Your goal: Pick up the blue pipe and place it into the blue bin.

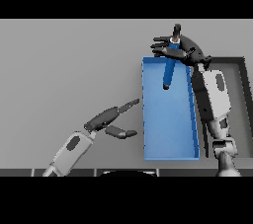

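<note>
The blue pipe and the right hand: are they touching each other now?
Touching. The head view shows the right hand with its fingers curled round the blue pipe near its upper end, above the blue bin.

Bare test bench, plain grey table (69, 70), blue bin (168, 134), dark tray (243, 94)

One blue pipe (169, 69), held between the fingers and thumb of the right hand (179, 49). One blue bin (170, 141), lying below those fingers. One dark tray (245, 104), partly hidden behind the right arm. Two hands: the left hand (109, 120) lies with fingers straight, pointing toward the bin.
</note>
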You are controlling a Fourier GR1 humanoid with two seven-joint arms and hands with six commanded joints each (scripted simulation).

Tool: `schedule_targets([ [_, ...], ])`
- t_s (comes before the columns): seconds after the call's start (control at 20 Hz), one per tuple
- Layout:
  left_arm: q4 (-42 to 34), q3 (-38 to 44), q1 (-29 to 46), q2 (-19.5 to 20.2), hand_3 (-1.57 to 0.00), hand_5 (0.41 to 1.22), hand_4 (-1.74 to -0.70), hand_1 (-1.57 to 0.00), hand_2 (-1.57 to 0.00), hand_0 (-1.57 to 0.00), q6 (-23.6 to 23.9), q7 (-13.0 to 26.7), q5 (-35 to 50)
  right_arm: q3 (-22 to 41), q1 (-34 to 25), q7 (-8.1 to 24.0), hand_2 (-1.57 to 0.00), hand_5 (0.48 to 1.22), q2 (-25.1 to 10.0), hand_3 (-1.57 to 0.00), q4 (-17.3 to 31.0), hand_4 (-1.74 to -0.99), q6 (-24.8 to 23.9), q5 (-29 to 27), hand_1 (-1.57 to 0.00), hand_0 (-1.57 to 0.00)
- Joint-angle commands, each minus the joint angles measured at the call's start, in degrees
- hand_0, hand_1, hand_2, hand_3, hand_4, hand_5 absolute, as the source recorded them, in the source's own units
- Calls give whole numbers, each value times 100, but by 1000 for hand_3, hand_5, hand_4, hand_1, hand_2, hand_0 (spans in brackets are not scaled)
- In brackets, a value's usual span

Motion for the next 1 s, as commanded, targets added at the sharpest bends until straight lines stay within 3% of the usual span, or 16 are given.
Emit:
schedule_targets([
  [0.0, 27, -31, -17, -28, 1, 464, -883, 1, 1, 1, 3, -63, -38, 55, 171, 131, -1571, 1120, -9, -1571, -100, -1741, -51, 55, -1571, -1571],
  [0.05, 40, -31, -21, -57, 1, 463, -881, 1, 1, 1, 32, -12, -48, 130, 322, 276, -1571, 1122, -20, -1571, -117, -1741, -93, 76, -1571, -1571],
  [0.25, -60, -5, 23, -29, 1, 460, -884, 1, 1, 1, 44, 24, 0, 671, 750, 275, -1571, 1114, -116, -1571, 159, -1591, 28, 253, -1571, -1571],
  [0.3, -25, -31, -9, -73, 1, 457, -885, 1, 1, 1, 39, 72, -10, 954, 750, 275, -1571, 1110, -213, -1330, 355, -1599, -30, 188, -1571, -1571],
  [0.35, -64, -34, -13, -79, 1, 455, -886, 1, 1, 1, 33, 129, 9, 1355, 662, 275, -1393, 1133, -338, -1122, 617, -1547, -216, -31, -1459, -1563],
  [0.45, -56, -51, 18, -51, 1, 454, -885, 1, 1, 1, 30, 149, -19, 2031, 479, 240, -891, 1164, -555, -718, 999, -1455, -380, -629, -933, -1045],
  [0.55, -84, -45, 22, -34, 1, 454, -886, 1, 1, 1, 28, 168, -11, 2538, 289, 275, -570, 1157, -634, -459, 1307, -1338, -516, -1039, -597, -668],
  [0.6, -65, -22, -9, -49, 1, 453, -888, 1, 1, 1, 28, 228, 16, 2956, 179, 275, -456, 1141, -769, -367, 1336, -1285, -332, -1202, -477, -534],
  [0.65, -135, -35, 23, -44, 1, 453, -889, 1, 1, 1, 26, 226, 37, 3262, 159, 276, -364, 1081, -871, -293, 1321, -1242, -266, -1292, -382, -427],
  [0.75, -111, -49, 55, -54, 1, 454, -893, 1, 1, 1, 42, 150, 8, 3510, 145, 268, -233, 975, -1002, -187, 1075, -1179, -184, -964, -244, -273],
  [0.95, -1, -26, -1, -89, 1, 450, -899, 1, 1, 1, 86, 114, -37, 3851, 215, -220, -95, 821, -1037, -76, 1024, -1125, -190, -327, -99, -111],
])
